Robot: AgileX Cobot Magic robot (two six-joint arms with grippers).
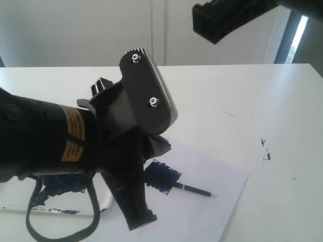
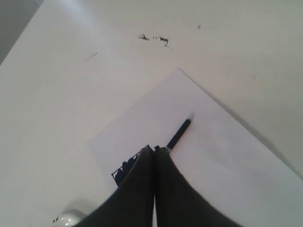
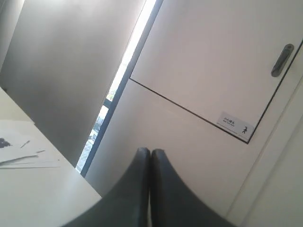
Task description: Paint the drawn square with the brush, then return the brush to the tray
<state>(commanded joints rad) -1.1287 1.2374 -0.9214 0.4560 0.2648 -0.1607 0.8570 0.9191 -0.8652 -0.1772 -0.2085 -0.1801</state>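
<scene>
**While both sets of jaws are closed, brush (image 1: 194,190) is seen lying on paper (image 1: 222,174)**

It is laid flat, right of the painted square (image 1: 161,177), tip toward it. The left gripper (image 2: 155,149) is held over the square, jaws pressed together (nothing seen between them). The right gripper (image 3: 150,152) is raised far right, closed and empty. The tray (image 1: 12,201) is placed near left.

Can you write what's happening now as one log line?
left gripper shut, empty | brush at blue square on paper | right gripper shut, raised
</scene>
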